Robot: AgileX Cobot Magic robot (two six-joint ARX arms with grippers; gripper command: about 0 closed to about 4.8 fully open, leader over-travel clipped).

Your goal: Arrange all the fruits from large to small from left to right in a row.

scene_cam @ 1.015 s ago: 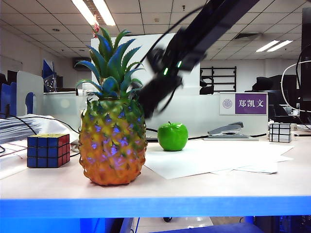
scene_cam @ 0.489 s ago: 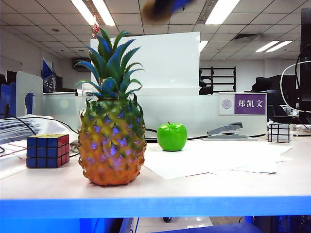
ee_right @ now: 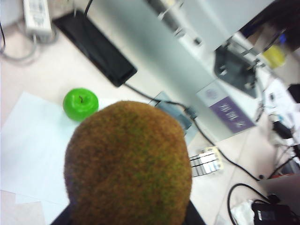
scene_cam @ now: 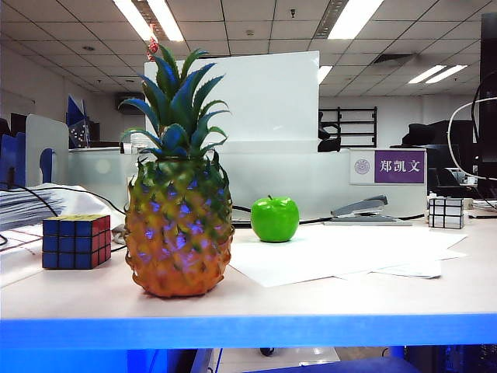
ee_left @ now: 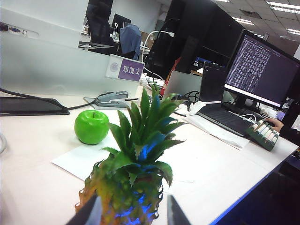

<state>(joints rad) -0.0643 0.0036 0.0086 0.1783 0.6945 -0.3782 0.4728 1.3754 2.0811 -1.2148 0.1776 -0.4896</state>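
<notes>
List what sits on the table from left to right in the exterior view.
Rubik's cube → pineapple → green apple → stapler → small silver-white cube. Neither claw shows in this view.

Left gripper (ee_left: 132, 213): two dark tapered fingertips (ee_left: 174, 212) flanking pineapple (ee_left: 133, 164). Right gripper (ee_right: 126, 220): only dark edges visible.

I see the right gripper (ee_right: 129, 218) clamped on the kiwi (ee_right: 128, 164), high above the white paper (ee_right: 28, 150); the apple (ee_right: 80, 104) sits on that paper.
</notes>
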